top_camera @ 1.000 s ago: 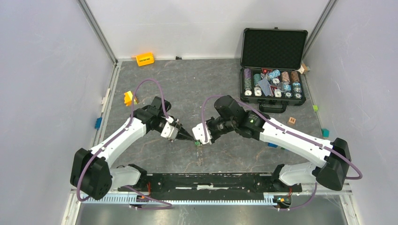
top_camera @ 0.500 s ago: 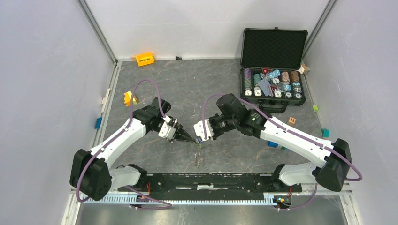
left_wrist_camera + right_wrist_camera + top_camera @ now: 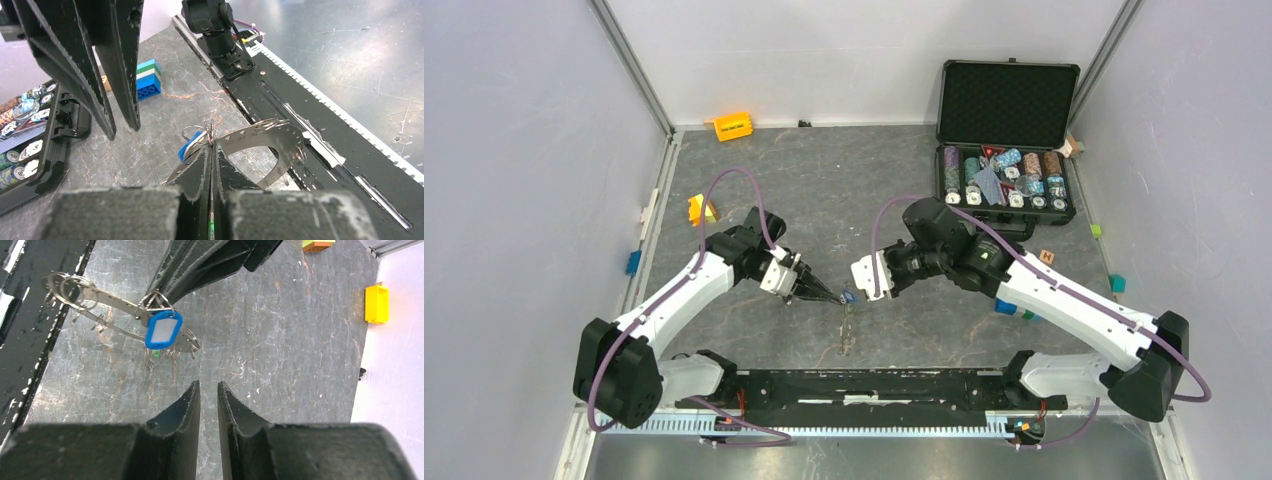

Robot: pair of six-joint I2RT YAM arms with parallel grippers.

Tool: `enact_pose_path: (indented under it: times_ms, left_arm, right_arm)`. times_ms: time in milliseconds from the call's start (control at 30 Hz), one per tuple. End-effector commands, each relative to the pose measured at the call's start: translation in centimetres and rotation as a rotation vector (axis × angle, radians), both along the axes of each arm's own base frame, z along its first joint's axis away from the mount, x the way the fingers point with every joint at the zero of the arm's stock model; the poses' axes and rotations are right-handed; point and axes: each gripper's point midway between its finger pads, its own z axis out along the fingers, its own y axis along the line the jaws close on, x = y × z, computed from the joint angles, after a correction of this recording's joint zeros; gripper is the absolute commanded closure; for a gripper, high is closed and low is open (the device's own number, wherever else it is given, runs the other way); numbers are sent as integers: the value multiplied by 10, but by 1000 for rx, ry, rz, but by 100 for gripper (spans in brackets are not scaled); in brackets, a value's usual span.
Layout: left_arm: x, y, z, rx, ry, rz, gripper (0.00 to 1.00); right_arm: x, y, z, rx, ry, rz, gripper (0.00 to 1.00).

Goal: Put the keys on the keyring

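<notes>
The left gripper [image 3: 210,150] pinches the flat, perforated grey metal keyring [image 3: 260,137] well above the marbled table [image 3: 280,340], jaws shut on its band. The blue plastic-headed key [image 3: 164,330] hangs at that pinch. The green key [image 3: 156,354] barely peeks out beneath, perhaps already threaded. The right gripper [image 3: 207,390], jaws narrowly apart and empty, should approach squarely and spare the thin, springy band.
</notes>
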Motion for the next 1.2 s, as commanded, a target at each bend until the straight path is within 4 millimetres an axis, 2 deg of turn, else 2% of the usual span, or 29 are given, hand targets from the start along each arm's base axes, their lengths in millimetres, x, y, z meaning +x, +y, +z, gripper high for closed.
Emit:
enact_pose_path:
  times_ms: [0, 167, 467, 700, 867, 1000, 1167]
  left_arm:
    - [-4, 0, 21, -100, 18, -30, 98]
    - [-3, -1, 23, -101, 9, -26, 98]
    - [1, 0, 35, -124, 16, 18, 98]
    - [-2, 1, 35, -121, 16, 21, 98]
    - [-4, 2, 33, -110, 14, 16, 98]
    - [-8, 6, 30, -82, -15, 2, 98]
    - [5, 14, 38, -77, -36, 51, 98]
  right_arm:
    - [-16, -4, 19, 54, 19, 50, 75]
    - [-31, 7, 20, 112, 141, 87, 73]
    - [-40, 19, 14, 131, 268, 108, 72]
    - [-44, 19, 10, 128, 290, 123, 72]
    - [-36, 15, 3, 94, 236, 104, 71]
    - [-30, -2, -29, 36, 188, 70, 69]
    - [-53, -19, -79, -65, 217, 179, 65]
